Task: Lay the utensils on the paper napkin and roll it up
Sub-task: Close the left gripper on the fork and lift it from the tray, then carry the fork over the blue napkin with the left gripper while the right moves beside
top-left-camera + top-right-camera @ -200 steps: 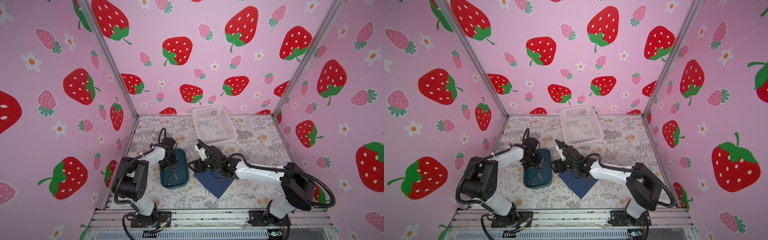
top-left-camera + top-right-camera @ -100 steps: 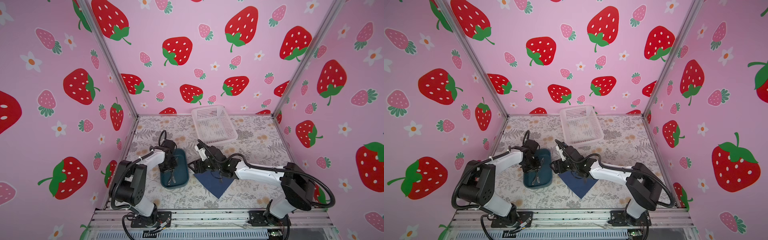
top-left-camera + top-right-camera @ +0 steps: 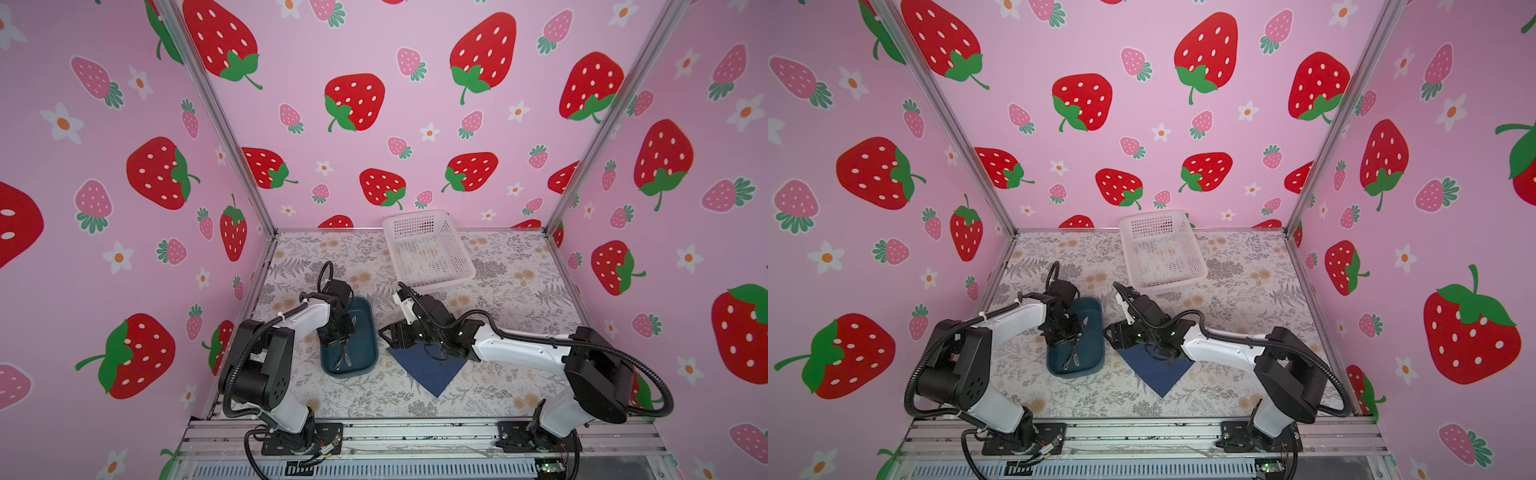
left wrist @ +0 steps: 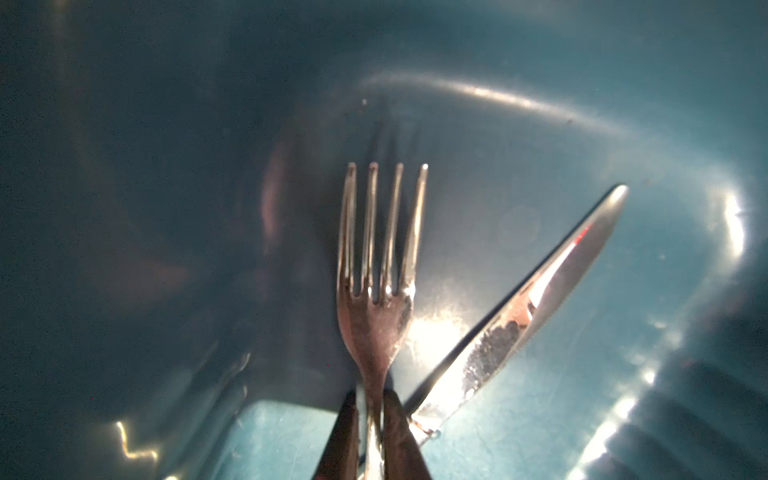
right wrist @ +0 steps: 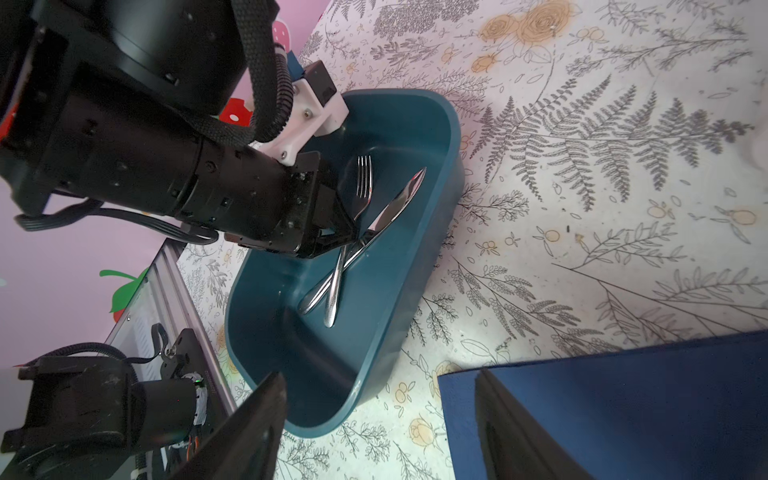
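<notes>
The left claw (image 4: 371, 419) pinches the fork (image 4: 376, 316) by its neck in the teal tray (image 5: 453, 124), so lift straight up to clear the knife (image 4: 540, 299) crossing its handle, then carry it to the blue napkin (image 3: 424, 370) on the desk (image 3: 519, 299) just beside, near the wide-open right claw (image 5: 378, 399).

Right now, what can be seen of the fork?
The fork is slim, shiny silver metal with four tines. It is inside the teal tray, its neck pinched by the left gripper, its handle crossing the knife. Whether it is lifted off the tray floor cannot be told.
</notes>
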You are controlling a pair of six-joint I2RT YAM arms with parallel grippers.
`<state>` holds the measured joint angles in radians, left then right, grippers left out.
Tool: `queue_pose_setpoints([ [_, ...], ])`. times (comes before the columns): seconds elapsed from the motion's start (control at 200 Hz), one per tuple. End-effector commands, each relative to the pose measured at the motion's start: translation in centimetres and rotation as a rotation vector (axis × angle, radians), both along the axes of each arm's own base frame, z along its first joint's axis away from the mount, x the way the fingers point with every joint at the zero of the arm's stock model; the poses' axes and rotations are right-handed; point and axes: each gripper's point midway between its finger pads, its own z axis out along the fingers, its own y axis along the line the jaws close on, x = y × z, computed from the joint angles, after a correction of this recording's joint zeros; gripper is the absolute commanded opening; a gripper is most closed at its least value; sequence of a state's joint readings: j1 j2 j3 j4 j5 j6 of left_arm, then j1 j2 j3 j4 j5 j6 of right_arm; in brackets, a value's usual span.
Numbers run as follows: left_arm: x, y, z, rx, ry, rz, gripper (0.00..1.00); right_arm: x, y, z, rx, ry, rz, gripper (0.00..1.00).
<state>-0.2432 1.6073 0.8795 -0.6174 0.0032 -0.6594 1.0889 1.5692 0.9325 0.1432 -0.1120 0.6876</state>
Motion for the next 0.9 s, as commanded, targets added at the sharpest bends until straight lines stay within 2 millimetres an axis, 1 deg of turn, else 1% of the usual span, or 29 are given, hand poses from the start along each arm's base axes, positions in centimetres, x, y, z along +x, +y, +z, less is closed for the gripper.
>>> queue_pose_setpoints([
  [0.0, -2.3, 0.4, -1.7, 0.019, 0.096, 0.01, 0.11, 0.8, -0.6, 1.8, 0.042, -0.039, -0.063, 0.73],
  [0.125, -1.8, 0.3, -0.6, 0.018, 0.061, 0.002, 0.07, 1.1, -1.2, 2.2, 0.043, -0.051, -0.098, 0.73],
  [0.135, -1.8, 0.3, -0.5, 0.017, 0.059, 0.001, 0.03, 1.2, -1.2, 2.2, 0.044, -0.052, -0.1, 0.73],
  [0.145, -1.7, 0.3, -0.4, 0.016, 0.054, 0.0, 0.03, 1.2, -1.3, 2.3, 0.044, -0.054, -0.106, 0.73],
  [0.195, -1.4, 0.2, 0.5, 0.012, 0.031, -0.002, 0.02, 1.4, -1.7, 2.4, 0.045, -0.059, -0.123, 0.73],
  [0.4, -0.1, -0.2, 5.0, -0.011, -0.057, -0.01, 0.02, 2.6, -4.1, 2.4, 0.043, -0.07, -0.253, 0.74],
  [0.545, -0.1, 0.1, 8.0, 0.004, -0.105, -0.011, 0.02, 3.2, -5.5, 2.6, 0.063, -0.062, -0.317, 0.75],
  [0.64, 0.0, -0.3, 10.1, -0.01, -0.152, -0.02, 0.02, 3.3, -6.3, 2.5, 0.069, -0.051, -0.333, 0.76],
  [0.685, 0.0, -0.6, 11.1, -0.018, -0.173, -0.031, 0.02, 3.5, -6.7, 2.4, 0.068, -0.047, -0.347, 0.76],
  [0.745, 0.1, -1.3, 12.5, -0.031, -0.203, -0.051, 0.02, 4.0, -7.9, 2.0, 0.059, -0.029, -0.394, 0.77],
  [0.825, 0.2, -3.1, 14.4, -0.065, -0.249, -0.096, 0.02, 4.5, -9.5, 1.5, 0.068, 0.004, -0.438, 0.79],
  [0.895, 0.1, -4.9, 15.5, -0.094, -0.278, -0.137, 0.02, 4.9, -10.9, 1.3, 0.081, 0.017, -0.482, 0.8],
])
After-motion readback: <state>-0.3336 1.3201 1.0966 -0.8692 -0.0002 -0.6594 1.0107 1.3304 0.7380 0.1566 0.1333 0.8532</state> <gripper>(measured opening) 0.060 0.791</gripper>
